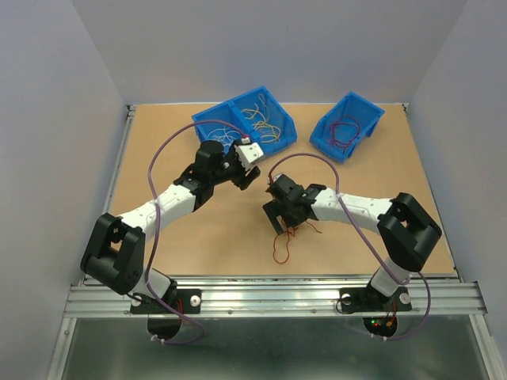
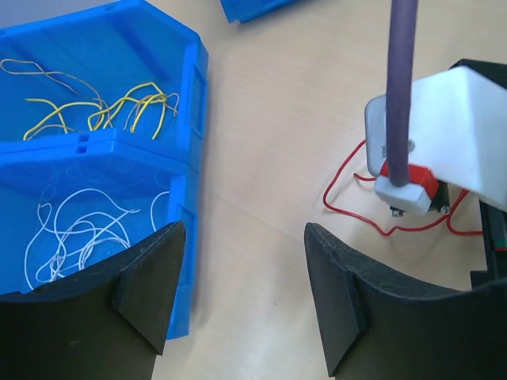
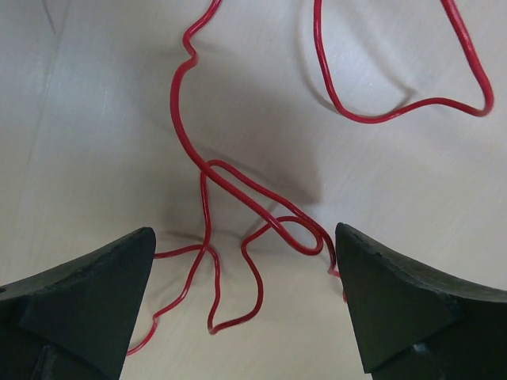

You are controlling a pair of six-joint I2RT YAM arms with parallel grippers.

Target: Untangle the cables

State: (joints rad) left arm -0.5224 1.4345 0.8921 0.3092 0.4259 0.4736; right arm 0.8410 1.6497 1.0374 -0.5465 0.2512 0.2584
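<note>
Your right claw [image 3: 245,305] is wide apart and low over the table [image 1: 158,158]. It holds nothing. The red wires [image 3: 207,186] lie flat on the wood between its two fingers [image 3: 87,301]. They cross and loop over each other, so you cannot tell how many there are. One end slips out of sight by the finger at 3 o'clock, and the long loops run off the picture at 12 o'clock.

From above, the right claw [image 1: 281,215] covers most of the red wires [image 1: 279,247]. Only a thin loop sticks out at 6 o'clock and a wire end at 4 o'clock, near the middle of the table.

Your left claw [image 2: 245,297] is apart too, with only bare wood between its fingers. From above, the left claw [image 1: 242,176] sits just at the big bin's near edge.

The big bin [image 2: 194,103] has two parts. The yellow wires [image 2: 119,111] are in the far part and the white wires [image 2: 79,233] in the near part. Its 9 o'clock side is cut off. At 3 o'clock, a purple cable [image 2: 400,79] and a white part [image 2: 467,119] of the right arm hide some of the red wires there.

At 1 o'clock on the table, a red bunch [image 1: 343,131] lies in the small bin [image 1: 360,107], too small to make out well.
</note>
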